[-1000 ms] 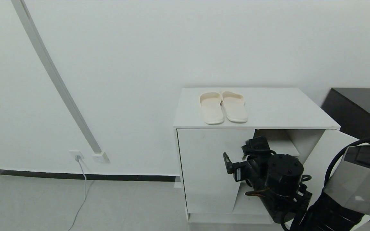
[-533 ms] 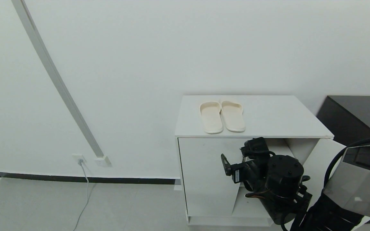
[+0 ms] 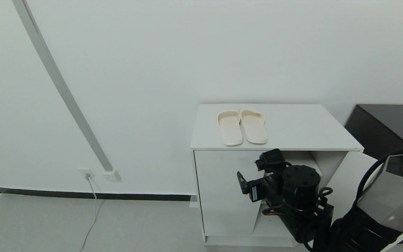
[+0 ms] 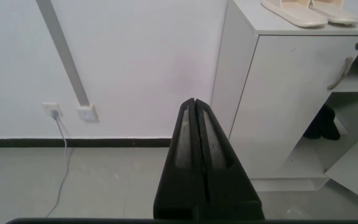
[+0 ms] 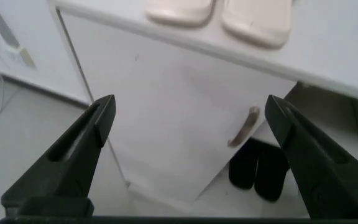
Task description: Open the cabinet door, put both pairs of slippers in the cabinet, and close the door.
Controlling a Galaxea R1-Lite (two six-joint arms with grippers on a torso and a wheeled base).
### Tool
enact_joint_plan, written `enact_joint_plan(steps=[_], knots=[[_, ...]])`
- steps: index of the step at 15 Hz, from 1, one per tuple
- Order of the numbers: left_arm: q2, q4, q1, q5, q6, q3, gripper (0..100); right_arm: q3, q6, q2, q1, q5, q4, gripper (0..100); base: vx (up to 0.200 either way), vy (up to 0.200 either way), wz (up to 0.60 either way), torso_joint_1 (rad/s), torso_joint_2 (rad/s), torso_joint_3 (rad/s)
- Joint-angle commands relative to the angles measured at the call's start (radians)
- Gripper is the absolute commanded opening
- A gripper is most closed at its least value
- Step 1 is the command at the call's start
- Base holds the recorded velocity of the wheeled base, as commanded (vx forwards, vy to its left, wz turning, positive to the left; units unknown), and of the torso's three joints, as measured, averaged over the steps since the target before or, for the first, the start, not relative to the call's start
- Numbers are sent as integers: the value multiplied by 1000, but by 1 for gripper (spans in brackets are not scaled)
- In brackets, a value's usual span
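On top of the white two-door board cabinet [image 3: 292,129], over its left half: pair of pale cream moulded slippers [image 3: 242,126], flat, side by side and touching, laid front to back, close to the front edge. Left cabinet door [image 3: 226,189] shut, slim pale handle [image 5: 244,126] upright along its free edge. Right cabinet door [image 3: 348,178] swung wide open toward the front of the cabinet, a shelf and the inner side wall bared behind it.

From the head view, black right arm in front of the cabinet opening, covering most of the lower compartment. From both wrist views, looking in past the shut door: pair of black slippers [image 5: 258,171] inside the cabinet, in the lower compartment under the shelf, just behind the free edge of the shut door; whether flat or propped up, cannot tell.

Right claw [image 5: 190,106] in front of the cabinet, level with the upper part of the shut door, near the handle but apart from it, fingers spread wide, nothing between them. Left claw [image 4: 194,109] off the cabinet's left front corner, well apart from it, fingers pressed together, nothing held.

Left of the cabinet, low on the white wall: socket with grey cable [image 3: 86,173] and slanted grey conduit [image 3: 61,87]. Right of the cabinet: dark block of furniture [image 3: 387,122]
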Motion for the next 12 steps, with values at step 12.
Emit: enact_joint_plan(steps=[12], knots=[[1,0,0,0,4,0,0,-408,199,-154,11,-56,632,100,17,0,0,0,0,0]])
